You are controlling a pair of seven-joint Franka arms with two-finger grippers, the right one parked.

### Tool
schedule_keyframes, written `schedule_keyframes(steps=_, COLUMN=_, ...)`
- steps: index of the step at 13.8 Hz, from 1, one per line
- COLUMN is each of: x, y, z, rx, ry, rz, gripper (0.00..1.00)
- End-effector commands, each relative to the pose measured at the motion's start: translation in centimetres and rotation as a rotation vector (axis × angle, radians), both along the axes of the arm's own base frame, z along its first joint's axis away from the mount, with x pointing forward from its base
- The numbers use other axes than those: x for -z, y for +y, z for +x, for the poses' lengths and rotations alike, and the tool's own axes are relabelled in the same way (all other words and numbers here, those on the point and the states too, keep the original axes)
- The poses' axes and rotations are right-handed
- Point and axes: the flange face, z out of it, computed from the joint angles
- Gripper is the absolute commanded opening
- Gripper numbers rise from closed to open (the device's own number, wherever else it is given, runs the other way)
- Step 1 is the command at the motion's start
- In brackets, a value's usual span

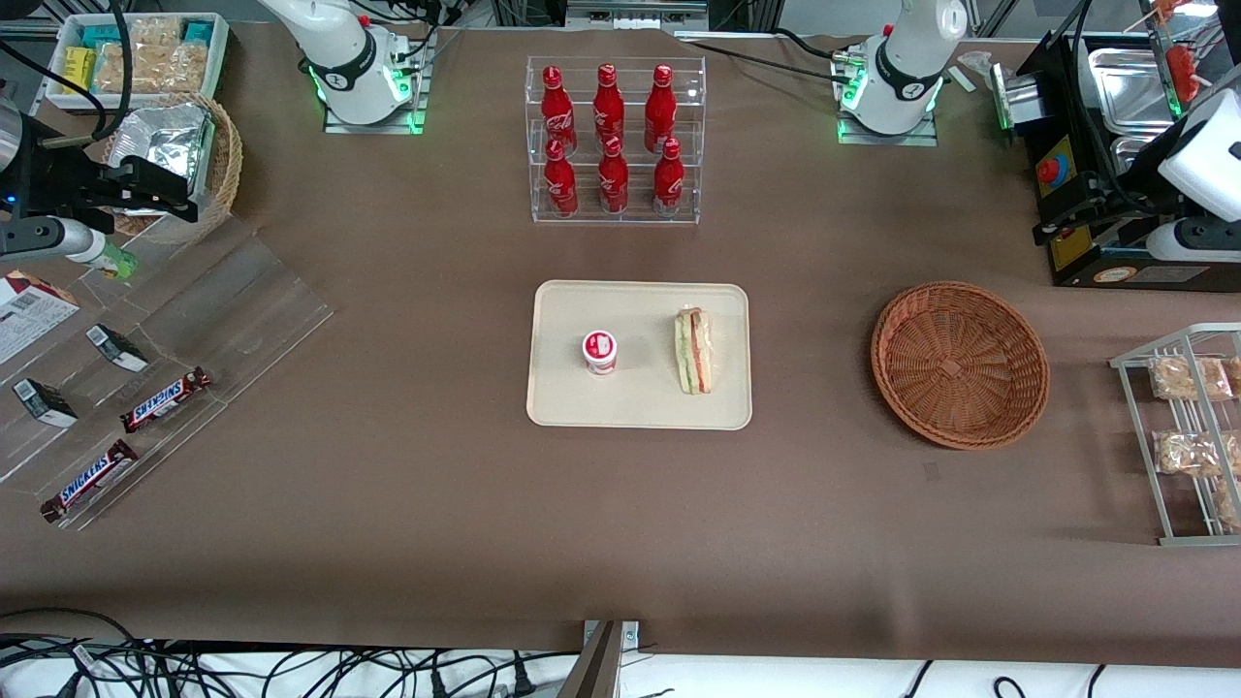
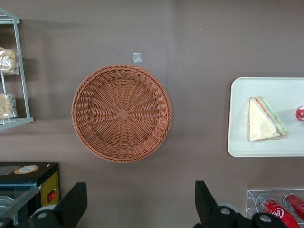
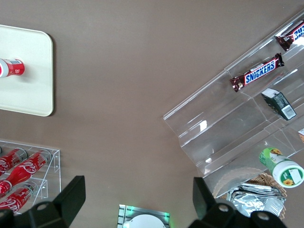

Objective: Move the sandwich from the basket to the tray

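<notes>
Snickers bars (image 1: pixel 124 441), tray (image 1: pixel 557 397), tool (image 2: pixel 140 206) apart.

counts on the table

one sandwich (image 1: pixel 693 350) and one small red-and-white cup (image 1: pixel 600 352) are counted on the single cream tray (image 1: pixel 562 402). one reddish-brown basket (image 1: pixel 960 364) is seen, holding nothing, and one paler wicker basket (image 1: pixel 225 160) with foil. six red bottles (image 1: pixel 609 139) are stood in one clear rack, three to a row. two snickers bars (image 1: pixel 165 399) are laid on the clear stand. one gripper (image 2: pixel 137 209) is counted above the table near the reddish basket, its two fingers spread apart.
</notes>
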Motion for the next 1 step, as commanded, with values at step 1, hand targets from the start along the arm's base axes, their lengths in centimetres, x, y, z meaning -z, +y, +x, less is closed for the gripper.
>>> schedule_keyframes(steps=1, x=-0.24, y=-0.71, z=-0.44, rx=0.045, ry=0.005, rz=-0.007, gripper=1.00)
